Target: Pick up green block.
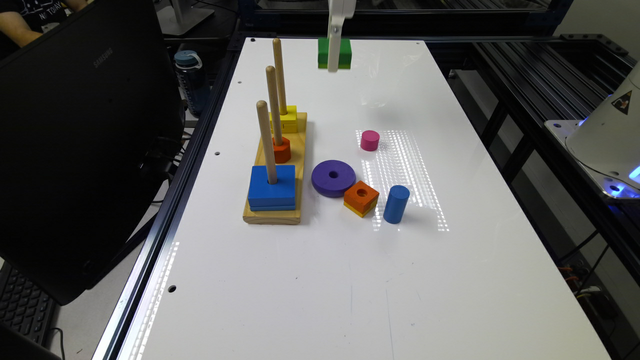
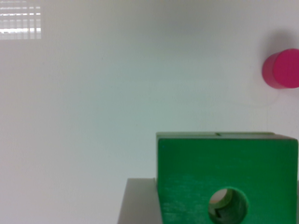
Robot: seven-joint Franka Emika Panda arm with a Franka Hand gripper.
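We see the claw [image 1: 334, 52] clamped on the green block [image 1: 344, 53], holding it clear above the far end of the white desk [image 1: 320, 280].

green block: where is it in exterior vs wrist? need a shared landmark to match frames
Exterior view: the green block is at the top centre, at the far end of the white table, behind the white hand.
Wrist view: the green block sits close to the lens, its round hole visible.
Shared landmark: the pink cylinder, standing on the table apart from the block.
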